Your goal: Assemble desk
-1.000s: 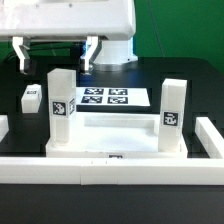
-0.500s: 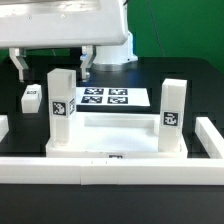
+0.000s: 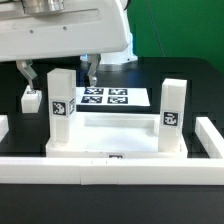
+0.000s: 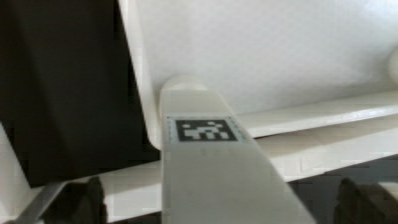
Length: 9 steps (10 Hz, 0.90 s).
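Note:
The desk's white tabletop [image 3: 115, 128] lies on the black table with two tagged legs standing upright at its corners. One leg [image 3: 62, 106] is at the exterior view's left and the other leg [image 3: 172, 116] at its right. A third leg [image 3: 31, 97] lies loose further left. My gripper [image 3: 58, 74] hangs open over the left upright leg, one finger on each side of its top, touching nothing. The wrist view looks down that leg [image 4: 208, 130] onto the tabletop [image 4: 267, 50]; the gripper [image 4: 217, 205] straddles it with both dark fingertips [image 4: 71, 205] apart from it.
The marker board [image 3: 105, 97] lies flat behind the tabletop. Low white border rails run along the front [image 3: 110, 166] and the exterior view's right side [image 3: 211, 135]. The arm's white body fills the upper part of the exterior view.
The gripper has come down toward the top of the left upright leg, staying open. The legs and tabletop have not moved.

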Each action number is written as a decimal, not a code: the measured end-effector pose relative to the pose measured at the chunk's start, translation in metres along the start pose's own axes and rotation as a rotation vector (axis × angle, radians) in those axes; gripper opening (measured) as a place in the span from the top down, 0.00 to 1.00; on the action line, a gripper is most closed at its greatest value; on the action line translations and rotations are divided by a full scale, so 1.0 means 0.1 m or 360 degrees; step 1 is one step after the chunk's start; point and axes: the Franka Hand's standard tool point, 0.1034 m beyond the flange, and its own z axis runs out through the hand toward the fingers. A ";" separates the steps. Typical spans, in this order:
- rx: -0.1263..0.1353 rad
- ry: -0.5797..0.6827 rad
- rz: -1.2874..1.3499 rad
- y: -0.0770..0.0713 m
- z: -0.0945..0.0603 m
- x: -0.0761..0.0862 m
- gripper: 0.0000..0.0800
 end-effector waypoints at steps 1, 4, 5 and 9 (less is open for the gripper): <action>-0.0071 0.0021 -0.0041 0.00 -0.01 0.03 0.19; -0.0091 0.0046 -0.0043 0.05 -0.05 0.08 0.19; -0.0092 0.0048 -0.0053 0.05 -0.05 0.08 0.19; -0.0092 0.0046 -0.0053 0.05 -0.04 0.08 0.64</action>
